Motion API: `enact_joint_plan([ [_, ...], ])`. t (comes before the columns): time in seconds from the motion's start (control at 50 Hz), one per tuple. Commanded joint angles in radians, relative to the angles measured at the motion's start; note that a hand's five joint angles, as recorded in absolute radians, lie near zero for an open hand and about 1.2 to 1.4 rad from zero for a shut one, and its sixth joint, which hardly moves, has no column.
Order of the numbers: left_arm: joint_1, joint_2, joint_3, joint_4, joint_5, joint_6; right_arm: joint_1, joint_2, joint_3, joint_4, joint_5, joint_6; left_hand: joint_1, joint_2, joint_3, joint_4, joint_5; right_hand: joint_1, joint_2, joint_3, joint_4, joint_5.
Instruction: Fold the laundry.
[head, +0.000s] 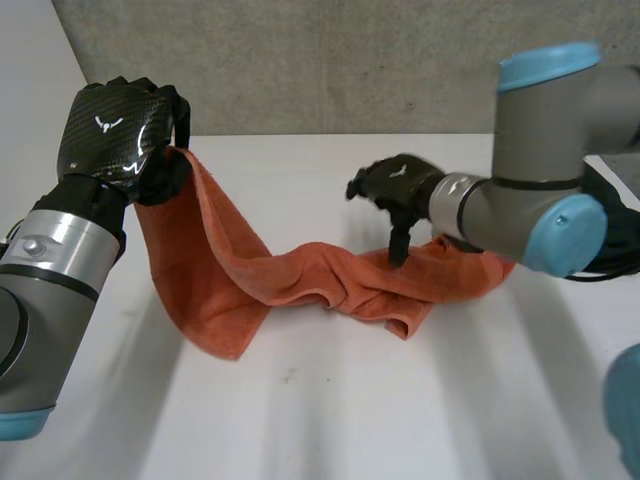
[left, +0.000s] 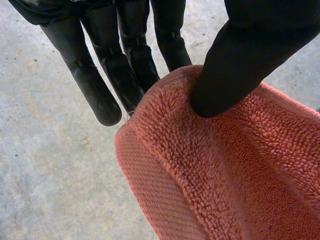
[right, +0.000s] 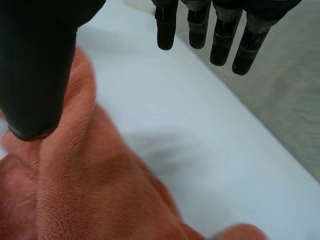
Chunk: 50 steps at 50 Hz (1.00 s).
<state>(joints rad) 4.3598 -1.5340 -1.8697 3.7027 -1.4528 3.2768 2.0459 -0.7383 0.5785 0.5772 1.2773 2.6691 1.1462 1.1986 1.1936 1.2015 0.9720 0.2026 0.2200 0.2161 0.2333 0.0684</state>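
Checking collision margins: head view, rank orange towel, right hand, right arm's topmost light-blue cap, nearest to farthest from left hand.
1. orange towel: its end pinched in the left hand.
2. right hand: mid-table, at the towel's other end.
3. topmost light-blue cap: at the view's right, beyond the right hand.

Looked down on a white table (head: 330, 420), smooth and matte, marked by 2 or 3 small dark specks (head: 290, 377) near its middle. Backed at the far edge by a grey concrete wall (head: 330, 60), rough, mottled and pitted. Joined at the far left by a plain pale panel (head: 30, 80) along a straight slanting seam. Lit softly and evenly. Showed a grey concrete surface (left: 50, 165) close up in the left wrist view, blotched with paler patches, and similar grey concrete beyond the table's straight edge in the right wrist view
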Motion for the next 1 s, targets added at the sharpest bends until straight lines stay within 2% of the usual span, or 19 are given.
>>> enact_joint_plan([
  [0.02,0.01,0.003,-0.003,0.0,0.0,0.0,-0.091,-0.291,0.344,-0.138,-0.001,0.186,0.25,0.198,0.203,0.195,0.25,-0.028,-0.046,-0.042,-0.059,-0.068],
  [0.04,0.01,0.003,-0.005,-0.001,0.0,0.0,-0.111,-0.361,0.457,-0.172,-0.007,0.199,0.25,0.198,0.203,0.195,0.25,-0.028,-0.046,-0.042,-0.059,-0.068],
  [0.08,0.012,0.003,-0.006,-0.003,0.0,0.0,-0.124,-0.407,0.548,-0.201,-0.016,0.203,0.25,0.198,0.203,0.195,0.25,-0.004,-0.021,-0.017,-0.035,-0.044],
  [0.12,0.014,0.003,-0.008,-0.003,0.0,-0.002,-0.134,-0.452,0.685,-0.247,-0.035,0.206,0.25,0.198,0.203,0.195,0.25,0.181,0.163,0.167,0.15,0.14],
  [0.28,0.024,-0.002,-0.022,0.002,0.0,-0.002,-0.145,-0.509,1.022,-0.324,-0.122,0.203,0.25,0.198,0.203,0.195,0.25,0.487,0.469,0.473,0.456,0.446],
  [0.36,0.03,-0.003,-0.023,0.0,0.002,-0.002,-0.144,-0.509,1.105,-0.408,-0.128,0.209,0.25,0.198,0.203,0.195,0.25,0.49,0.473,0.477,0.459,0.45],
  [0.48,0.035,-0.003,-0.028,-0.001,0.002,-0.003,-0.133,-0.498,1.152,-0.586,-0.105,0.238,0.25,0.198,0.203,0.195,0.25,0.437,0.42,0.424,0.407,0.397],
  [0.58,0.035,-0.003,-0.035,0.0,0.0,-0.003,-0.118,-0.434,1.137,-0.668,-0.038,0.262,0.25,0.198,0.203,0.195,0.25,0.434,0.417,0.421,0.404,0.394],
  [0.7,0.035,-0.003,-0.037,0.0,0.002,-0.003,-0.115,-0.372,1.089,-0.68,-0.003,0.256,0.25,0.198,0.203,0.195,0.25,0.452,0.434,0.438,0.421,0.412],
  [1.0,0.037,-0.003,-0.043,0.0,0.002,-0.005,-0.058,-0.291,1.005,-0.68,0.005,0.264,0.25,0.198,0.203,0.195,0.25,0.475,0.458,0.462,0.445,0.435],
])
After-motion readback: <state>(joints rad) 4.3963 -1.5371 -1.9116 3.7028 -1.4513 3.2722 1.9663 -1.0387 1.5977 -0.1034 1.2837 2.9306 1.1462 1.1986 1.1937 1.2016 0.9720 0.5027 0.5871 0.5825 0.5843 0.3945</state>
